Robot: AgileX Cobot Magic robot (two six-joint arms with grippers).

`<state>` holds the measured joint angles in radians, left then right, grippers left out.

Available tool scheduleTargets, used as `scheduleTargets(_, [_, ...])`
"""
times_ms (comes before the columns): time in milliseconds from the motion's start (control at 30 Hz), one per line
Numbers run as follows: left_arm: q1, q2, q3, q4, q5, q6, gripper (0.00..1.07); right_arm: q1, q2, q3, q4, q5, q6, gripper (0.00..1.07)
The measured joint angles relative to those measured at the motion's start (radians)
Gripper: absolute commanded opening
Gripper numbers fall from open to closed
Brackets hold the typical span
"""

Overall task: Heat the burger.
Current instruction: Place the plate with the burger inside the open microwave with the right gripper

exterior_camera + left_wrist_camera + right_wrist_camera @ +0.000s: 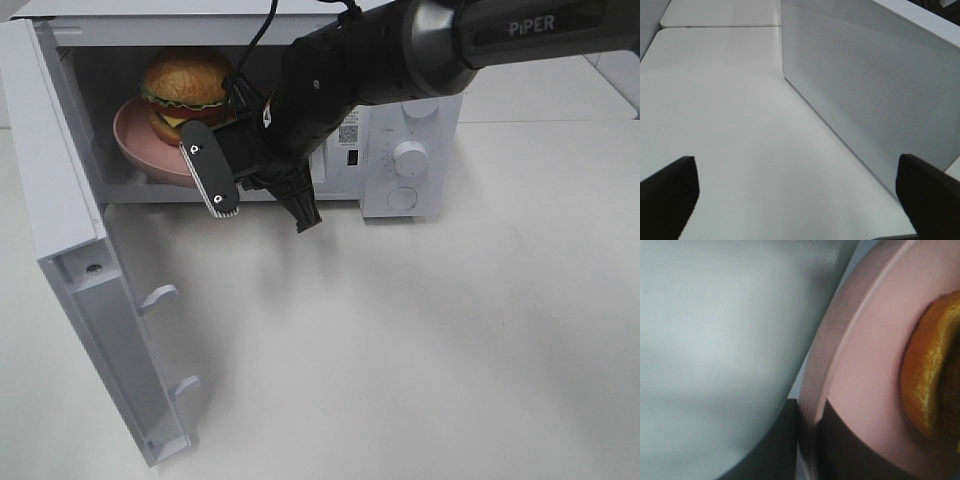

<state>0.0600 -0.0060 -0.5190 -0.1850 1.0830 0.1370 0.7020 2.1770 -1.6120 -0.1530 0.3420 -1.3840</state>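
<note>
The burger [185, 88] sits on a round pink plate [135, 145] inside the open microwave [410, 120], near the cavity's front. My right gripper [203, 168] reaches in from the right and is shut on the plate's front rim. In the right wrist view the dark fingers [840, 450] pinch the pink plate [865, 365] rim, with the burger [927, 375] bun edge just beyond. My left gripper [800, 200] stands open over bare table with nothing between its fingers; the exterior view does not show it.
The microwave door [70, 210] hangs wide open to the left, with two hook latches on its inner edge. The left wrist view faces a dotted white microwave panel [865, 85]. Knobs [408, 158] are on the right front panel. White table [450, 340] spreads in front.
</note>
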Motion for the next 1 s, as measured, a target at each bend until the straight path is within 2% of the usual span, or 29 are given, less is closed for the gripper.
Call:
scheduleTargets(400, [0.0,0.0,0.0,0.0,0.0,0.0,1.0,-0.02,0.076,-0.117,-0.035,0.029,0.095,0.0])
scheduleTargets(767, [0.0,0.0,0.0,0.0,0.0,0.0,1.0,-0.041,0.128,-0.19,-0.063,0.038,0.102,0.0])
scheduleTargets(1000, [0.0,0.0,0.0,0.0,0.0,0.0,1.0,-0.05,0.144,-0.201,-0.078,0.043,0.103,0.0])
